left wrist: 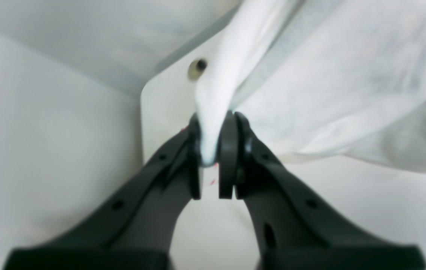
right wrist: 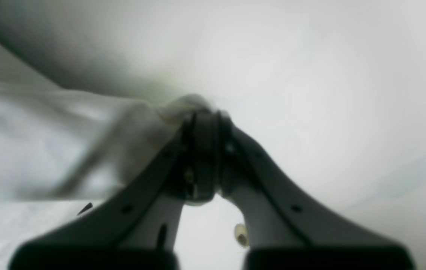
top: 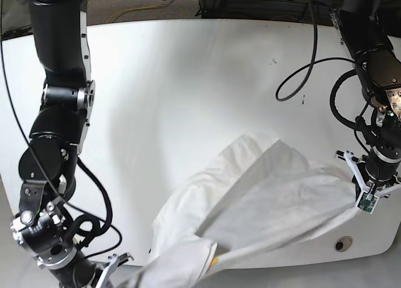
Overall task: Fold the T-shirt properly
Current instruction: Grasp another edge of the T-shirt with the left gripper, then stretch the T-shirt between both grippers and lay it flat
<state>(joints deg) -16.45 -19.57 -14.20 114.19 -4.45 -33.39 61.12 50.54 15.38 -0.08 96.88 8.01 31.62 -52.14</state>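
The white T-shirt (top: 263, 206) hangs stretched over the near edge of the worktop (top: 188, 81), pulled taut between both arms. The left gripper (left wrist: 213, 150) has its fingers (left wrist: 228, 153) clamped on a bunched corner of cloth. The right gripper (right wrist: 205, 150) pinches the other end, fingers pressed together on the fabric.

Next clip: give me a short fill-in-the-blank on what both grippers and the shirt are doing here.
1. The left gripper is shut on a bunched fold of the ____.
2. The T-shirt is ____ in colour.
3. The right gripper pinches the cloth with its jaws ____.
4. The shirt hangs stretched between ____ grippers above the table.

Missing words: T-shirt; white; shut; two
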